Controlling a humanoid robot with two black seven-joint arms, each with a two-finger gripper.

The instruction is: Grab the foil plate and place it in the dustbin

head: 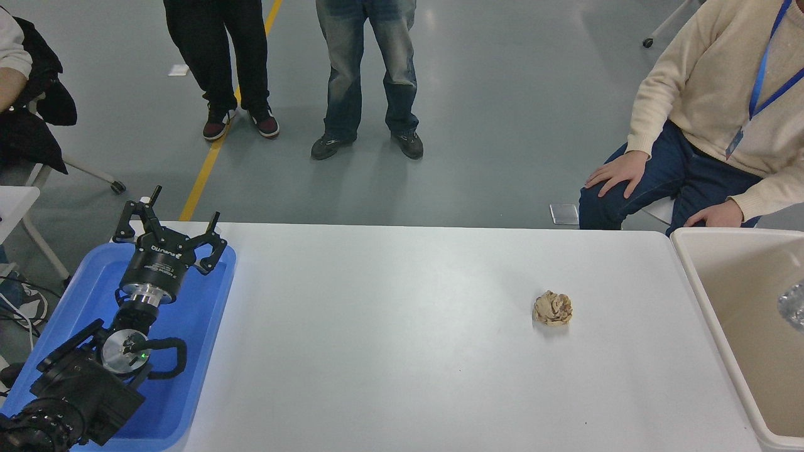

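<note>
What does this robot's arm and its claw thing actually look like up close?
Only the left arm shows, at the lower left above a blue tray. It is matte black and chunky, with a black cable looping beside a round silver joint cap that carries a small green light. A silver ring joins it to the left gripper, a black drum with white lettering and thin, black, linked fingers. The right arm is out of view.

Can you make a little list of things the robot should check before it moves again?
1. Foil plate over the dustbin: ok, a shiny sliver shows at the picture's right edge, within the bin's outline.
2. Plate resting inside the bin: cannot tell, most of it is cut off.
3. Right pincer letting go: cannot tell, it is out of view.
4. Left pincer out of the way: ok, open over the blue tray.
5. Paper ball clear of the bin: ok, it sits alone on the table.
</note>
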